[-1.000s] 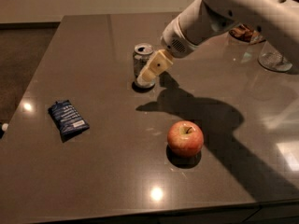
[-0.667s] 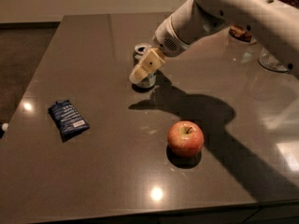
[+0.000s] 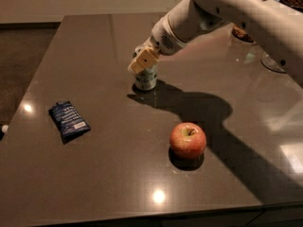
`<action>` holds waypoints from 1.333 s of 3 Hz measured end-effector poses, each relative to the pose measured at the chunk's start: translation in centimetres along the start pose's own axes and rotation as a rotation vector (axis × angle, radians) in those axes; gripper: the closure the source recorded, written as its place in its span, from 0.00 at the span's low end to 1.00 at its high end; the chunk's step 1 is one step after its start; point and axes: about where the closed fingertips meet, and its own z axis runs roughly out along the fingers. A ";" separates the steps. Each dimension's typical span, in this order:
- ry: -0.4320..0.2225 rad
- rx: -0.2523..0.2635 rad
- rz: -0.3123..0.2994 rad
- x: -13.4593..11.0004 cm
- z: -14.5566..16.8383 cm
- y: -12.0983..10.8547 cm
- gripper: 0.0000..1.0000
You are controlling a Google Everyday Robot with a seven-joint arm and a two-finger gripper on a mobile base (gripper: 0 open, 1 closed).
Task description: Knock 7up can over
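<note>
One 7up can (image 3: pixel 146 78) upright, 11 o'clock of apple (image 3: pixel 188 140) — gripper (image 3: pixel 143 60) at its top edge, opening: cannot tell. Likely light, slick, thin-walled — push high on side, no grasp needed.

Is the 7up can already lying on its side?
No, the 7up can stands upright on the table, with the gripper against its top.

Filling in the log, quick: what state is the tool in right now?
Tool: against the top of the upright 7up can; open or closed cannot be told.
</note>
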 end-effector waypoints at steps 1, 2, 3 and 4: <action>0.030 -0.007 -0.020 -0.9 -1.8 -0.3 0.69; 0.147 0.004 -0.051 -0.8 -4.0 -0.9 0.92; 0.370 0.012 -0.139 0.7 -5.6 -1.8 1.00; 0.508 0.001 -0.230 2.1 -5.3 -2.5 0.97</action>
